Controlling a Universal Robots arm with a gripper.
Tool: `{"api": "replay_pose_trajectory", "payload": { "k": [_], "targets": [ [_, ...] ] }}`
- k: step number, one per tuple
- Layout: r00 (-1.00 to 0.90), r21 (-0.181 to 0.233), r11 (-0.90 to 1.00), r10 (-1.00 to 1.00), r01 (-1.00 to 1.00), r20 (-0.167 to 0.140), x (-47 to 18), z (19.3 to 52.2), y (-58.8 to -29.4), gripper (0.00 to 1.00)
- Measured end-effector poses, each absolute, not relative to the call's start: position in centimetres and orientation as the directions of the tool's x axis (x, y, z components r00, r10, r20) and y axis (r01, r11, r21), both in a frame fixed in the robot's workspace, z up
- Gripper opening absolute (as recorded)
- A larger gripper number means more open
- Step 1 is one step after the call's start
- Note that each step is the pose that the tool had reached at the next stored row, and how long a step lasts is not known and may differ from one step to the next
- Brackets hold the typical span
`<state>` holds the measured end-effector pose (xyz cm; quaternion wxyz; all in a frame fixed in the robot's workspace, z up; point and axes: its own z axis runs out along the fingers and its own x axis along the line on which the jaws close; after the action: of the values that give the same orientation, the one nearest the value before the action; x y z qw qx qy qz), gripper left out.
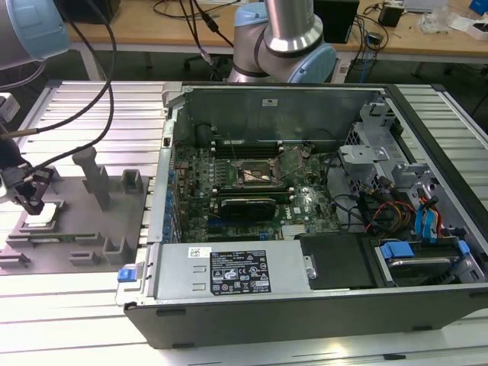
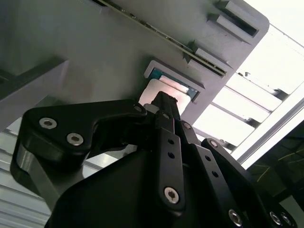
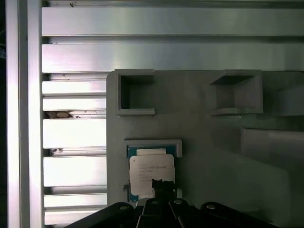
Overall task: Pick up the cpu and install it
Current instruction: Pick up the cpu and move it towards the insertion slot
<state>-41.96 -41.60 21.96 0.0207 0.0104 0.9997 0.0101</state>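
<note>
First wrist view: the hand (image 3: 162,185) hides an edge of the cpu (image 3: 151,168); its grip cannot be told.

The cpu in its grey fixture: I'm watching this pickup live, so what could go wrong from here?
1. In the first wrist view the tool sits over one edge of the cpu, not its middle. A lift from there might tilt it against the pocket's raised rim.
2. In the exterior view the arm's cables hang over the fixture's upright posts and might snag on them.
</note>
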Motion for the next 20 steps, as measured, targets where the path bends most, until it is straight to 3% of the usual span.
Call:
{"api": "replay_pose_trajectory", "payload": {
  "k": [2,3,6,7,9,12,13,20],
  "targets": [
    [-0.999,0.021,1.0,0.021,0.02,-0.041,-41.96,21.96,-41.6,0.11],
    [-0.999,0.021,1.0,0.021,0.02,-0.041,-41.96,21.96,-41.6,0.23],
    [-0.999,0.021,1.0,0.021,0.02,-0.041,-41.96,21.96,-41.6,0.42],
    [-0.999,0.021,1.0,0.021,0.02,-0.041,-41.96,21.96,-41.6,0.42],
    [-0.999,0.021,1.0,0.02,0.02,-0.041,-41.96,21.96,-41.6,0.54],
    [-0.999,0.021,1.0,0.02,0.019,-0.041,-41.96,21.96,-41.6,0.6],
    [-0.999,0.021,1.0,0.02,0.019,-0.041,-41.96,21.96,-41.6,0.66],
    [-0.999,0.021,1.0,0.011,0.01,-0.041,-41.96,21.01,-41.6,0.66]
  ]
}}
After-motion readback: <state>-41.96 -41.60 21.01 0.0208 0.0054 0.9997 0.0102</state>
